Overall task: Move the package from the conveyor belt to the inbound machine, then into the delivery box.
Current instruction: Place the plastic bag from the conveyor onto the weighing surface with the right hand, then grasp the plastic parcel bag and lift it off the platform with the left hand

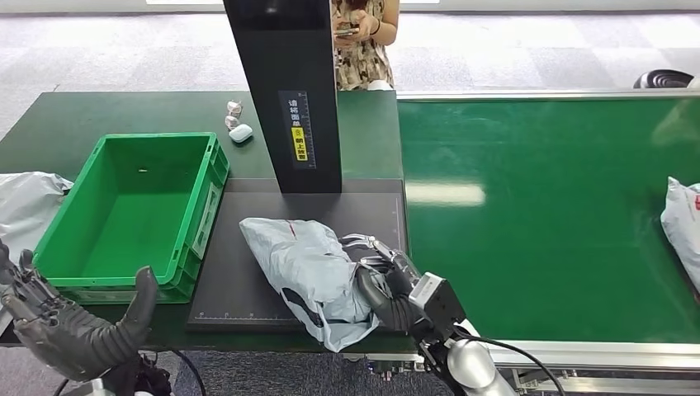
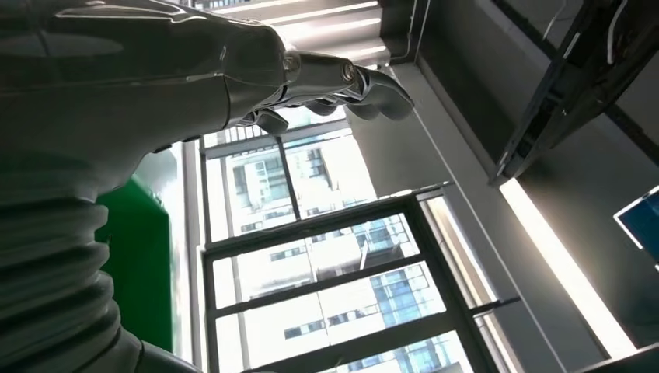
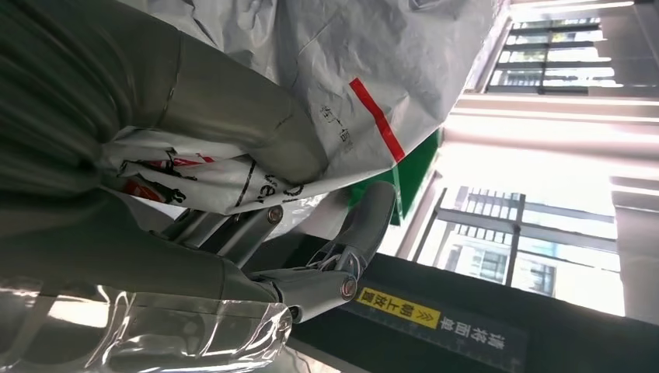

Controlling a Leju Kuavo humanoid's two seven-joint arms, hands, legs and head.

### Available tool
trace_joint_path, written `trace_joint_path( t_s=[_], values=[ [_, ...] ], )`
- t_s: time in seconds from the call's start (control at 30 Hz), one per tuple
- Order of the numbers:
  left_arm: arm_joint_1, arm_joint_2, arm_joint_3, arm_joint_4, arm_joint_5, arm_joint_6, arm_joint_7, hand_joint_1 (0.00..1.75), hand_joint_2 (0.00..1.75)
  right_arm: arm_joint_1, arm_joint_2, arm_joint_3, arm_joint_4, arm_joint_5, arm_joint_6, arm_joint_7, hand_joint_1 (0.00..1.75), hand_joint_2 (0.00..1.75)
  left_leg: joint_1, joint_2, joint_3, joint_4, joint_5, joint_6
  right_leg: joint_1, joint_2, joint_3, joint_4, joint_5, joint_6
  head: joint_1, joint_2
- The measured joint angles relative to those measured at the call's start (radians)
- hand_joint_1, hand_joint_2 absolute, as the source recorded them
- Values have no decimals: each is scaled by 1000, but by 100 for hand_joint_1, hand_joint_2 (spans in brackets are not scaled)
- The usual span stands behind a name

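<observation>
My right hand grips the package, a grey plastic mailer bag, by its end nearest me; in the right wrist view my thumb presses across the crinkled plastic and my darker fingers wrap the other face, with a red stripe on the bag beside them. The package lies on the inbound machine's black platform, in front of the machine's tall black column, with one corner hanging past the platform edge on my side. The column carries a small yellow label.

My left hand holds nothing, its fingers spread apart and the thumb raised, hovering off the near corner of the green delivery box; the left wrist view looks up past its fingers at a window and ceiling. That box sits just left of the platform, touching or nearly touching its edge.

Right of the platform runs the green conveyor belt, with a second grey package at its far right edge. Behind the box lie a small white case and some small wrapped bits. A person stands behind the column, holding a phone
</observation>
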Motion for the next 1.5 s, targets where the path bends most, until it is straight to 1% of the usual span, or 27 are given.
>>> trace_joint_path(
  t_s=[0.13,0.27,0.37,0.43,0.5,0.6,0.7,0.77,0.83,0.9,0.97,1.03,1.1,1.17,1.23,1.3,1.37,1.5],
  values=[
    [1,-10,14,-7,3,0,2,0,175,-45,9,23,65,40,-64,31,175,175,0,0,0,0,0,0,0,0,0,0,0,0,0,0],
    [1,-11,15,-7,-5,0,32,0,175,-78,14,38,113,126,-185,85,1,175,0,0,0,0,0,-1,0,0,0,0,0,0,0,0],
    [3,-10,14,-7,-23,0,61,0,175,-93,15,46,145,185,-224,138,0,175,0,0,0,0,0,-1,0,0,0,0,0,0,0,0],
    [10,-7,11,-7,-44,0,93,0,175,-93,14,49,160,213,-228,165,0,175,0,0,0,0,0,-1,0,0,0,0,0,0,0,0],
    [19,-1,7,-8,-60,0,119,0,175,-88,14,47,166,208,-209,168,0,175,0,0,0,0,0,-1,0,0,-1,0,0,0,0,0],
    [34,6,2,-12,-65,0,130,0,175,-55,12,31,145,133,-126,136,0,175,0,0,0,0,0,-1,0,0,-1,0,0,0,0,0],
    [47,12,-6,-20,-62,0,127,0,175,13,10,-10,80,4,-37,85,0,175,0,-1,0,0,0,-1,0,0,-1,0,-1,0,0,0],
    [50,17,-15,-23,-66,-2,136,0,175,63,10,-49,22,-73,1,56,0,175,0,-1,-1,0,-1,-1,0,0,-2,0,-1,-1,0,0],
    [51,26,-27,-24,-75,-23,169,0,175,110,10,-89,-34,-134,27,33,0,175,0,0,-1,0,-1,0,0,0,-2,-1,-1,-1,0,0],
    [48,38,-45,-24,-81,-76,214,0,175,154,12,-128,-84,-181,48,13,0,175,0,0,-1,0,-1,0,0,0,-2,-1,-1,-1,0,0],
    [40,52,-67,-21,-80,-148,242,0,175,191,19,-165,-133,-200,62,-8,0,175,0,0,-1,0,-1,0,0,0,-2,-1,-1,-1,0,0],
    [25,63,-89,-17,-92,-198,251,0,175,214,31,-198,-172,-188,82,-17,0,175,0,0,0,0,-1,0,0,1,-2,-1,-1,-1,0,0],
    [7,70,-106,-13,-123,-224,263,0,175,228,42,-220,-197,-165,108,-12,0,175,0,1,0,0,-1,-1,0,1,-2,-1,-1,-2,0,0],
    [-13,80,-120,-12,-187,-274,305,0,175,236,54,-234,-212,-142,127,-6,0,175,0,1,0,0,-1,-1,0,1,-2,-1,-1,-2,0,0],
    [-32,95,-139,-10,-294,-368,374,0,175,240,66,-249,-222,-131,138,-4,0,175,0,1,0,0,0,-1,0,1,-2,0,-1,-2,0,0],
    [-50,110,-163,0,-387,-453,421,0,175,241,76,-264,-228,-127,144,-4,0,175,0,1,0,0,0,-1,0,1,-2,0,0,-2,0,0],
    [-70,122,-187,16,-435,-504,432,0,175,240,82,-276,-230,-120,146,-3,0,175,0,1,0,0,0,-1,0,1,-2,0,0,-2,0,0],
    [-116,144,-231,61,-468,-584,435,0,175,239,87,-285,-231,-102,143,0,0,175,0,1,0,0,0,-1,0,1,-2,0,0,-2,0,0]
  ],
)
